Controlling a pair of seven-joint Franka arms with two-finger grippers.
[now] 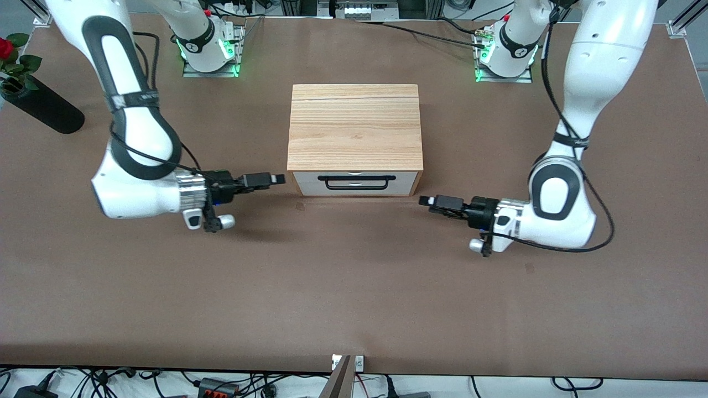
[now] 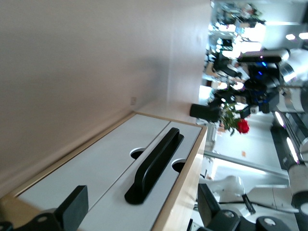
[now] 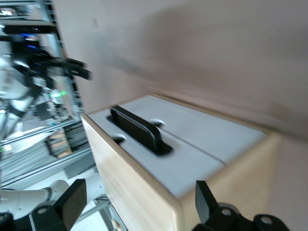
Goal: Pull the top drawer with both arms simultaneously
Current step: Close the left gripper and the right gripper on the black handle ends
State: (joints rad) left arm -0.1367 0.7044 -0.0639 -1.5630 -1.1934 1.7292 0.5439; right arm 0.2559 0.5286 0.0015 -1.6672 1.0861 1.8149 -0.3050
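Observation:
The small cabinet (image 1: pixel 354 127) stands mid-table with its white front toward the front camera. The top drawer (image 1: pixel 310 177) is closed and carries a wide black bar handle (image 1: pixel 359 183). My right gripper (image 1: pixel 279 179) is open and empty over the table beside the cabinet's front corner at the right arm's end. My left gripper (image 1: pixel 425 200) is open and empty over the table off the front corner at the left arm's end. The left wrist view shows the drawer (image 2: pixel 190 137), the handle (image 2: pixel 154 166) and my left gripper (image 2: pixel 142 211) apart from them. The right wrist view shows the drawer (image 3: pixel 178 171), the handle (image 3: pixel 137 129) and my right gripper (image 3: pixel 138 202).
A black vase with a red rose (image 1: pixel 38 108) stands at the right arm's end of the table, near the arm bases. The lower drawer front (image 1: pixel 310 189) sits under the top drawer. The brown table (image 1: pixel 354 287) stretches wide nearer the front camera.

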